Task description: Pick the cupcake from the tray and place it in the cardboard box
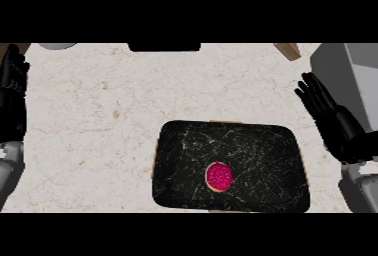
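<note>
A cupcake [219, 177] with pink frosting sits on the black tray [251, 145], in the tray's lower middle. My right hand [334, 120] stands at the right edge, fingers straight and pointing up, apart from the tray's right rim. At the left edge my left hand [11, 95] rests open, far from the tray. Only a brown corner [288, 50] shows at the top right; I cannot tell whether it is the cardboard box.
A dark object [164, 47] lies at the counter's far edge, top centre. A grey round thing [57, 46] peeks in at the top left. A grey block [347, 62] fills the upper right. Pale marbled counter [96, 130] spreads left of the tray.
</note>
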Robot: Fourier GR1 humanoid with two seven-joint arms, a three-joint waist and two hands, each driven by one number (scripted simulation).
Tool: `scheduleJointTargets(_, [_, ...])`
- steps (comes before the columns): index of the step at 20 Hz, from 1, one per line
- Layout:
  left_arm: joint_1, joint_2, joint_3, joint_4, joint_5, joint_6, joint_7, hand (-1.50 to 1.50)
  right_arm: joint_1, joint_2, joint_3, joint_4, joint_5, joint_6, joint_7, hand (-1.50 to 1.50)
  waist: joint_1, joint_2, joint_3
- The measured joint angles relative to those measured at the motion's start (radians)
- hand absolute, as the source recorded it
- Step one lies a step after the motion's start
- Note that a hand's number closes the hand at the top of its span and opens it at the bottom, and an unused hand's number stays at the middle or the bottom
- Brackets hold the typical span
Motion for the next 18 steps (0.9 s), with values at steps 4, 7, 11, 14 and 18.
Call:
scheduleJointTargets(4, [0.059, -0.018, -0.049, 0.012, -0.005, -0.047, -0.013, 0.00, 0.078, 0.001, -0.058, 0.007, 0.010, 0.060, -0.238, -1.50, -0.002, 0.000, 0.020])
scheduleJointTargets(7, [0.099, -0.017, -0.088, 0.036, -0.010, -0.087, -0.013, 0.00, 0.104, 0.054, -0.124, -0.013, -0.045, 0.082, -0.417, -1.50, -0.036, -0.006, 0.045])
scheduleJointTargets(11, [0.151, -0.044, -0.157, 0.060, -0.016, -0.138, -0.035, 0.00, 0.201, 0.095, -0.226, 0.106, 0.008, 0.026, -0.662, -1.50, -0.031, 0.007, 0.040])
scheduleJointTargets(14, [0.170, -0.053, -0.183, 0.078, -0.019, -0.166, -0.054, 0.00, 0.252, 0.112, -0.250, 0.152, 0.063, 0.064, -0.910, -1.50, -0.017, 0.006, 0.037])
scheduleJointTargets(18, [0.174, -0.063, -0.203, 0.092, -0.023, -0.189, -0.060, 0.00, 0.357, 0.077, -0.234, 0.164, 0.236, 0.048, -1.079, -1.50, -0.008, 0.001, 0.032])
